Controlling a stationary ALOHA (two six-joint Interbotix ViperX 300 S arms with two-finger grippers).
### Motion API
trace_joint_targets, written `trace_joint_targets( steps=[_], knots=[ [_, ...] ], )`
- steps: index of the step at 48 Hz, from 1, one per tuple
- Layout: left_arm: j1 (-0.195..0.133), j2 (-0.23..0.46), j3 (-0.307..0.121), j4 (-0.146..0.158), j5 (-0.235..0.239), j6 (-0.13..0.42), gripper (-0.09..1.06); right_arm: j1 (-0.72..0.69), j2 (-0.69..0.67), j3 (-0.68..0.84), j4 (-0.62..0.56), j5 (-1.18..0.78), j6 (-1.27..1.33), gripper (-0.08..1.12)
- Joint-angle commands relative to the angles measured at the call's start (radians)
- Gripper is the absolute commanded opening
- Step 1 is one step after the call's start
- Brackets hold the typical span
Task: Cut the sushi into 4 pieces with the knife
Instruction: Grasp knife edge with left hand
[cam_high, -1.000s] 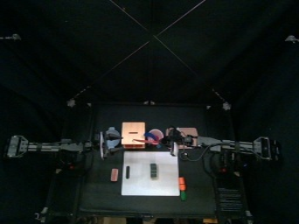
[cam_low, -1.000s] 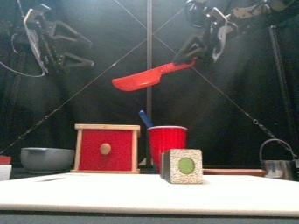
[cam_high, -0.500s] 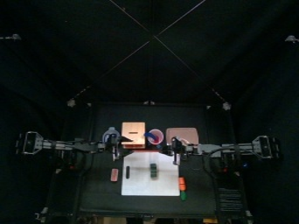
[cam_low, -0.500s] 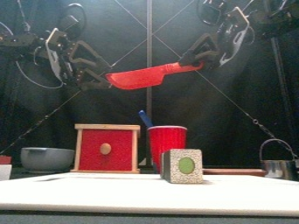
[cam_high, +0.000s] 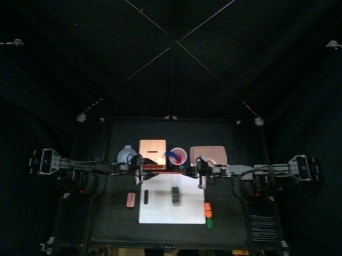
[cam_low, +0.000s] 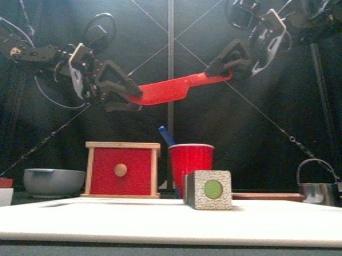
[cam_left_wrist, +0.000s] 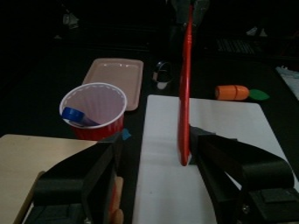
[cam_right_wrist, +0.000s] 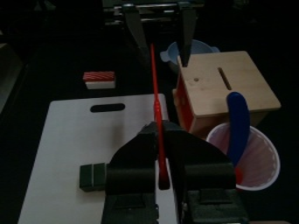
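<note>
Right gripper (cam_low: 235, 66) pinches the handle end of the red knife (cam_low: 174, 87), its jaws pressed onto it, high above the table. From there the knife's long axis runs across the booth toward the left gripper (cam_low: 118, 92), sloping a little so that the tip hangs lower than the handle. In the left wrist view we look straight along the blade. The left jaws stand spread, one on each side of the tip, and we cannot tell whether either one touches it.

The sushi roll (cam_low: 207, 189) sits well below all this, on the white board (cam_low: 107, 218), uncut as far as we can see. From the front we face its square end with the green centre, so we judge that its long axis runs front to back. That puts it roughly crosswise to the knife overhead, which is the angle a cut wants. In the top view the roll lies toward the table's front from both grippers and between them, a shade closer to the right one.

We take it that the coming move turns on this: the blade has to drop a long way and come forward to reach the roll. The right arm holds the handle and is the nearer one. The left is placed only to steady or take over the tip end.
</note>
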Motion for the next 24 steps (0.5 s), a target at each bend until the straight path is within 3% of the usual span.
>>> trace_joint_targets(
  steps=[1,12,24],
  knots=[
    [0.002,0.000,-0.026,0.005,-0.011,0.002,0.74,0.003,-0.014,-0.011,0.000,-0.014,0.003,0.16],
    [0.002,0.002,-0.026,0.005,-0.015,0.002,0.47,0.003,-0.009,-0.012,0.009,-0.014,0.011,0.15],
    [0.002,0.002,-0.023,0.005,-0.054,0.002,0.22,0.015,0.017,-0.017,0.015,-0.009,0.011,0.13]
  ],
)
